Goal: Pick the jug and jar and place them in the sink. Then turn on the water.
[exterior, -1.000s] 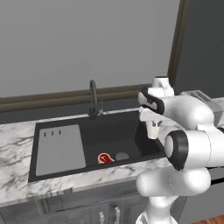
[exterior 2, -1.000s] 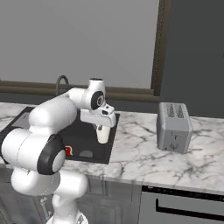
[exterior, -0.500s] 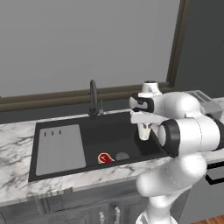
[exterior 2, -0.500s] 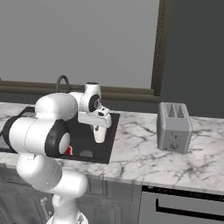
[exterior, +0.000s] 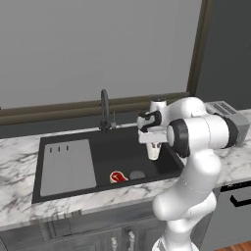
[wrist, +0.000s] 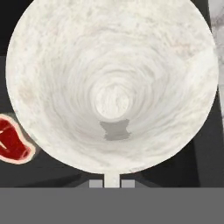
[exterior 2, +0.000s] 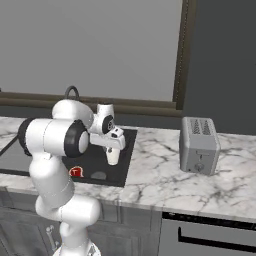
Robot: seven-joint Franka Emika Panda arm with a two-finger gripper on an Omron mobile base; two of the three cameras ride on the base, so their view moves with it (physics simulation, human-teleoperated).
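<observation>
Left base view first: the white arm reaches over the right part of the black sink (exterior: 73, 196), and its gripper (exterior: 153, 145) is clamped on the cream jug (exterior: 154, 151), which hangs upright above the basin, clear of the floor. From this side I can see the whole basin: the grey drainboard panel (exterior: 67, 166) on the left, the dark faucet (exterior: 105, 110) at the far rim, and a small red piece of meat (exterior: 117, 177) beside the round drain (exterior: 137, 174) on the basin floor, nearer than the jug. A toaster (exterior: 226, 115) peeks out behind the arm on the right.

Right base view: the arm hides much of the sink (exterior 2: 127, 160), but the jug (exterior 2: 113, 155) shows plainly under the gripper (exterior 2: 113, 148), over the basin's right end near its rim. The toaster (exterior 2: 199, 145) stands in full on the marble counter (exterior 2: 165, 180), well apart to the right.

Hand view looks straight down into the jug's (wrist: 112, 87) pale flared mouth; the red meat (wrist: 13, 141) lies at the left edge on the dark basin floor.
</observation>
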